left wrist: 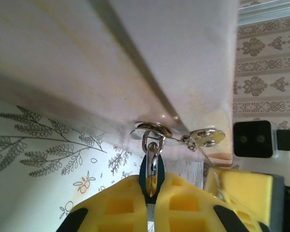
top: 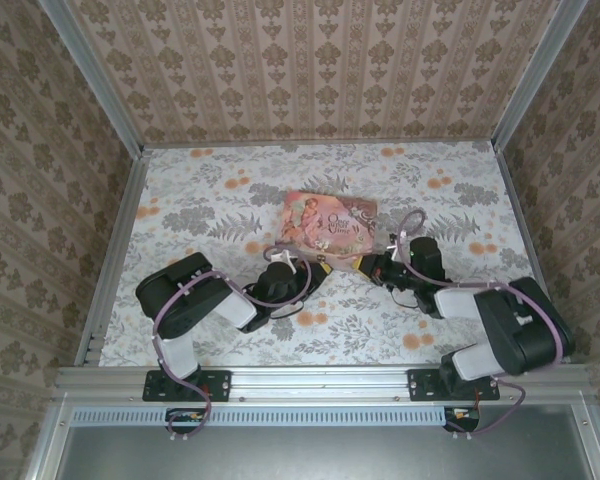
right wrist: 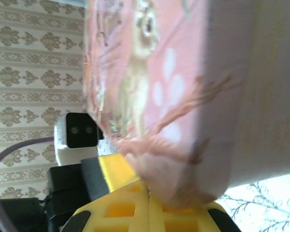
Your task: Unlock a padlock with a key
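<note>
The padlock (left wrist: 143, 171) is a small dark bluish body with a silver shackle (left wrist: 153, 155) hooked through a metal ring (left wrist: 153, 129) on the front of the pink tin (top: 328, 222). My left gripper (left wrist: 152, 186) is shut on the padlock, its yellow fingers (left wrist: 121, 203) pressed on either side. It sits at the tin's near edge (top: 323, 266). My right gripper (top: 363, 265) is just to its right, shut, with its tips (right wrist: 149, 191) under the tin's corner (right wrist: 193, 183). The key is hidden; nothing shows between the right fingers.
A silver hasp plate (left wrist: 206, 137) hangs beside the ring. The tin's pale side (left wrist: 135, 58) looms right above the left fingers. The two grippers nearly touch: the right one's yellow finger (left wrist: 241, 191) is close by. Patterned walls enclose the floral table (top: 200, 210).
</note>
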Available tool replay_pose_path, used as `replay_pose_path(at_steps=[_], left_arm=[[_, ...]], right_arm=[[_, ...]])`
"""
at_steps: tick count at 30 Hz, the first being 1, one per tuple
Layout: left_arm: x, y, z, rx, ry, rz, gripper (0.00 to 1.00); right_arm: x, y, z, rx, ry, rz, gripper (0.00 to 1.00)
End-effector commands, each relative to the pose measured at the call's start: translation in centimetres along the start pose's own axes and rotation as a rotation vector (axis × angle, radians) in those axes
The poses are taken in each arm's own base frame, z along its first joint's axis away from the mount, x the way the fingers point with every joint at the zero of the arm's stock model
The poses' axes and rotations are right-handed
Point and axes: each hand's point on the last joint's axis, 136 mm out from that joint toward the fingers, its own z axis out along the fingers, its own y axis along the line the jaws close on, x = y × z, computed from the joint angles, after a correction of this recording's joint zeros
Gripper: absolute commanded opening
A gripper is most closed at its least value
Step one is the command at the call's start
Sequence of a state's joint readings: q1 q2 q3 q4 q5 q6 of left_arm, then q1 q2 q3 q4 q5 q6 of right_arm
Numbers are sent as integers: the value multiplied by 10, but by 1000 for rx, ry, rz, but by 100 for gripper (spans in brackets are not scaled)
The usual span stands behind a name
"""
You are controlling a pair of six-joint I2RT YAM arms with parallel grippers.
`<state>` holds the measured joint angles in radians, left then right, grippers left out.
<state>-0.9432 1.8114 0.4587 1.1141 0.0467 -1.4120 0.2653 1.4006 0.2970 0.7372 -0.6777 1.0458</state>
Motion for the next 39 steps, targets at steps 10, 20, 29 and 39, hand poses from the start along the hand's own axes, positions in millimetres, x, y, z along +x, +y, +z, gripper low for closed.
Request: replay_pose_path(at_steps=[10,20,29,39], left_arm=[[2,-22,5,91,-2,-61,0],[1,-26,1,102,-22,-65,0],[1,-27,-1,117,-34,-70,0],[1,-26,-2,120,-38,-75,0]], right_arm=[[34,6,-22,22,-130,76,0],[36,8,-15,25,-202,162,0],[33,-1,7,13,-205,233,0],[34,-5,26,17,-197,253,0]])
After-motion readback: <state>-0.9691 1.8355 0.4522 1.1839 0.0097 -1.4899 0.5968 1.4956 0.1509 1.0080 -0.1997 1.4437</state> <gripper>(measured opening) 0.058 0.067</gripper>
